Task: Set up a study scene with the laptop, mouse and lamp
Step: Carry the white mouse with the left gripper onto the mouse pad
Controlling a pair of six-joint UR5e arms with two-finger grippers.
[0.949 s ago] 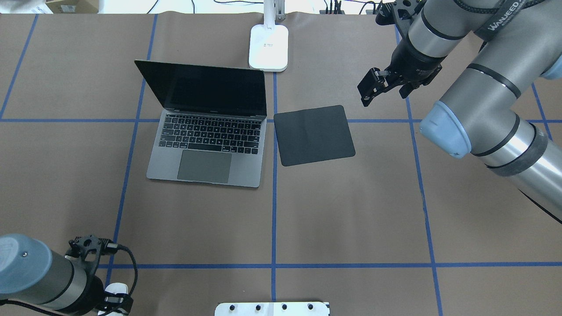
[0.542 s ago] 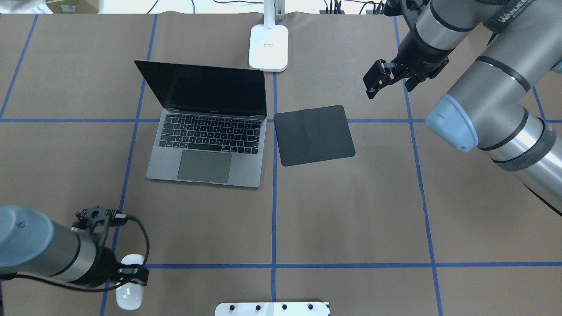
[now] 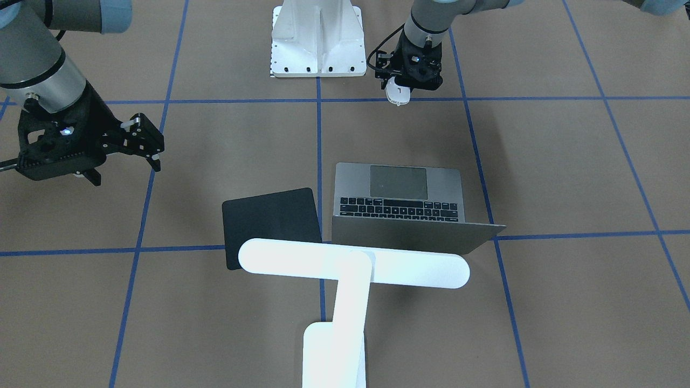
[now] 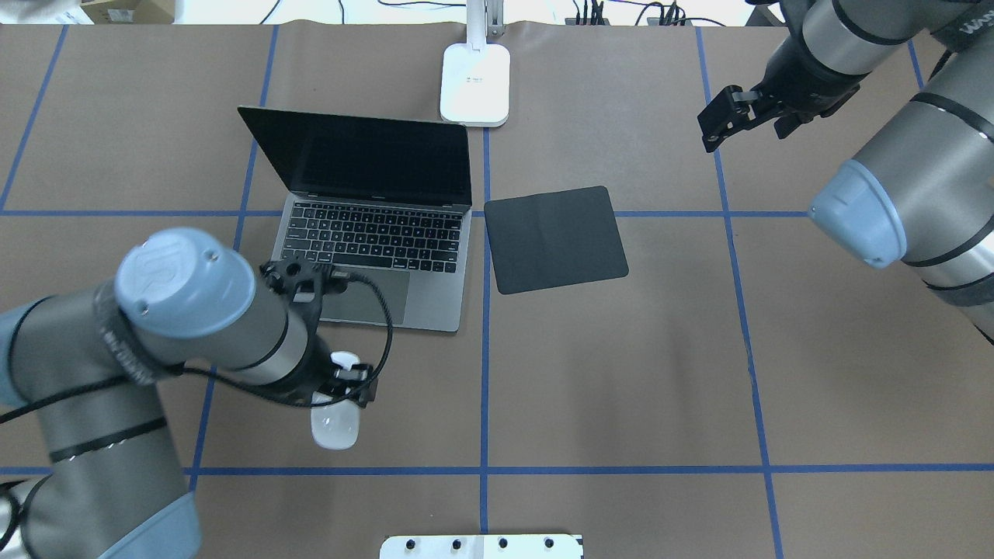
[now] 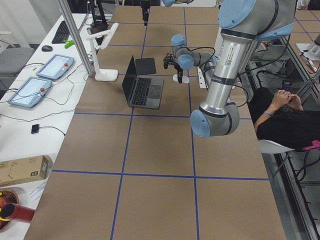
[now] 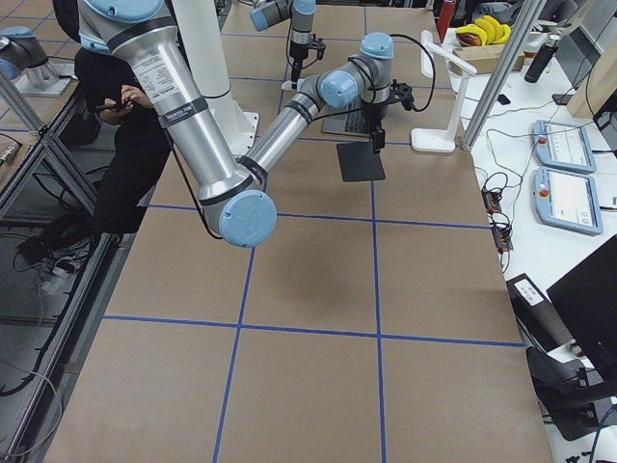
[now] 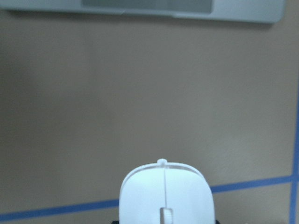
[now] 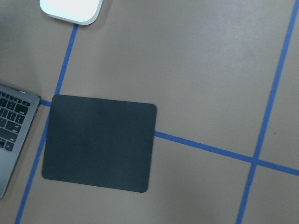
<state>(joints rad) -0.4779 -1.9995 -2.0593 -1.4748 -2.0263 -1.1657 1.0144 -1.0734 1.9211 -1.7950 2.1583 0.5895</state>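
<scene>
Mouse (image 3: 398, 92) is clamped in the left jaws, between laptop (image 3: 409, 202) and white pedestal (image 3: 317, 43); the right jaws gape wide, empty. Overhead, the left arm's blue cap (image 4: 185, 281) shows no lettering; the lamp (image 4: 475, 81) base label is illegible. From the left wrist, the mouse hangs over bare table (image 7: 140, 93), with the laptop's edge above.

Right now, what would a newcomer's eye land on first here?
The left gripper, shut on the white mouse, near the open laptop's front edge. In the front-facing view the big white lamp dominates, its bar head crossing in front of the laptop's lid and the black mat.
</scene>
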